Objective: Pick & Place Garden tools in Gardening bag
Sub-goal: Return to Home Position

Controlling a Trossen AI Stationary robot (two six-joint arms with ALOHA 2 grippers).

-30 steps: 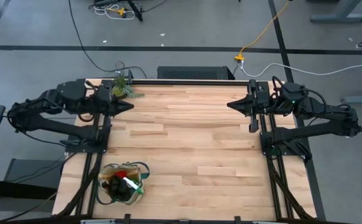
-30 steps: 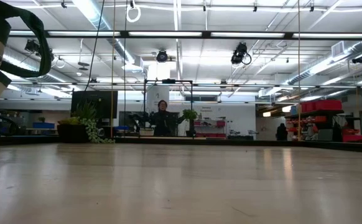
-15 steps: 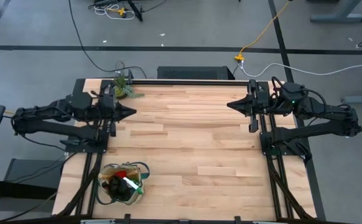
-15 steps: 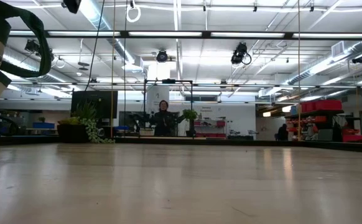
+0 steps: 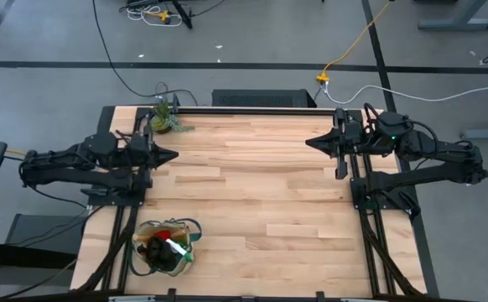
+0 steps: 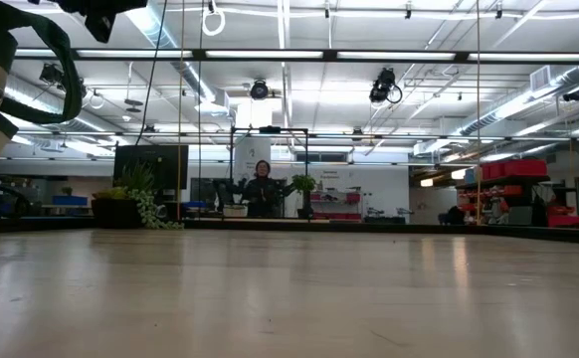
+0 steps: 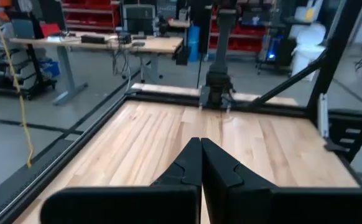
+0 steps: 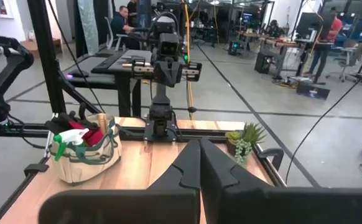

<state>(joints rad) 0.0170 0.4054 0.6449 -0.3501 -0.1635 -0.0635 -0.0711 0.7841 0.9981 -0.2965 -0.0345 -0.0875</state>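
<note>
L arm (image 5: 64, 159): folded low at left side, forearm approx. level. Left claw (image 5: 174, 155) points twd centre, fingers pressed together, nothing held. R arm (image 5: 433, 155): mirrored at right side, slightly farther back. Right claw (image 5: 309, 142) points inward, fingers together, nothing held.

The gardening bag (image 5: 141, 232) is round, of floppy beige fabric with dark green trim and loop handles. It stands upright with its mouth open in the lower left of the high view. A translucent green item with a white part (image 5: 177, 248) lies slantwise across the mouth. A black-and-red glove bundle (image 5: 156, 247) fills the bag beside it. A wooden handle (image 8: 100, 124) stands upright, poking out above the rim.
</note>
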